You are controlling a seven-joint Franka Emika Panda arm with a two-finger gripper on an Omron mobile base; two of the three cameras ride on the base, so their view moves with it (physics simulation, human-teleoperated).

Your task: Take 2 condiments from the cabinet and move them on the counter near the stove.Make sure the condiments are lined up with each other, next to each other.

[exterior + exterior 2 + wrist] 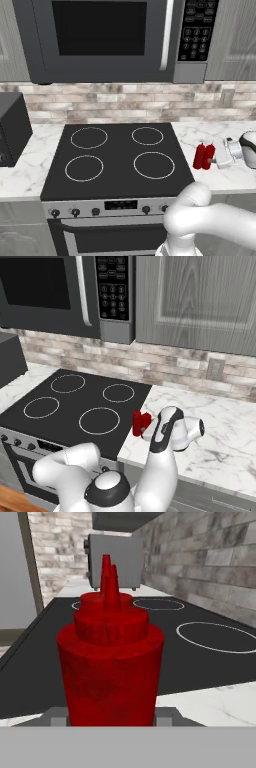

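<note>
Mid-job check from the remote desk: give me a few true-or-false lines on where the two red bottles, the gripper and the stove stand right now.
1. Both red bottles stand upright on the counter. True.
2. The bottles stand left of the stove. False: they stand just right of it, as the base views show it.
3. The gripper is at the nearer bottle, its fingers on either side of it. True.
4. A pot sits on a burner. False: the four rings are bare.
5. The bottles stand far apart. False: they stand side by side, close together.
</note>
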